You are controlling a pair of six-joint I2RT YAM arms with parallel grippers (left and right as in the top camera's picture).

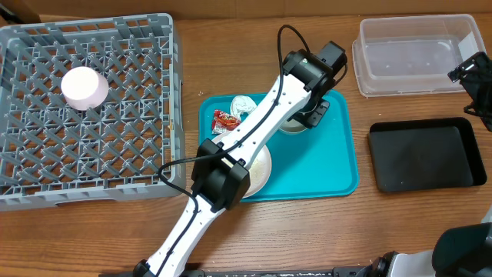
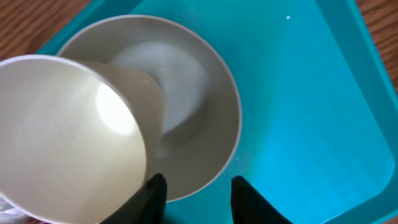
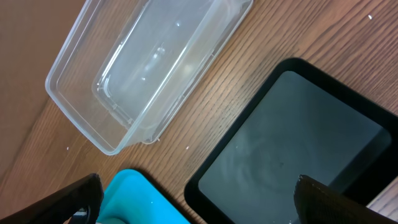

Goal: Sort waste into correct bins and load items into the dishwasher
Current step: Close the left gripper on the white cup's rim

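Overhead: left arm [image 1: 231, 165] runs in from the near edge of the worktop [image 1: 323, 231] and lies on a long diagonal across the teal tray [image 1: 338, 165], wrist bent down over the tray's far side. Left gripper [image 1: 314, 115] sits at the pale bowl [image 1: 290, 128]. In the left wrist view the left gripper's jaws stand partway apart astride the bowl's rim, one finger [image 2: 152, 199] over the inside, the other over bare tray; a gap shows, no clamp seen. Right gripper [image 1: 478, 77] hangs at the right edge, between tub and black tray; in the right wrist view its jaws are spread wide and hold nothing.

- Dish rack [image 1: 115, 154]: far left corner of the worktop. One white round vessel [image 1: 84, 88] in its far left part.
- Teal tray: mid worktop, carrying all below except the two bins.
- Clear tub [image 1: 419, 54]: far right corner, nothing seen in it.
- Black tray [image 1: 427, 154]: right edge, nearer than the tub, bare.
- Large plate [image 1: 260, 173]: tray's near left, partly under the arm.
- Bowl: tray's far edge; a white cup [image 2: 62, 137] leans inside it.
- Tissue [image 1: 244, 104]: tray's far left corner.
- Red wrapper [image 1: 225, 120]: just beside the tissue.
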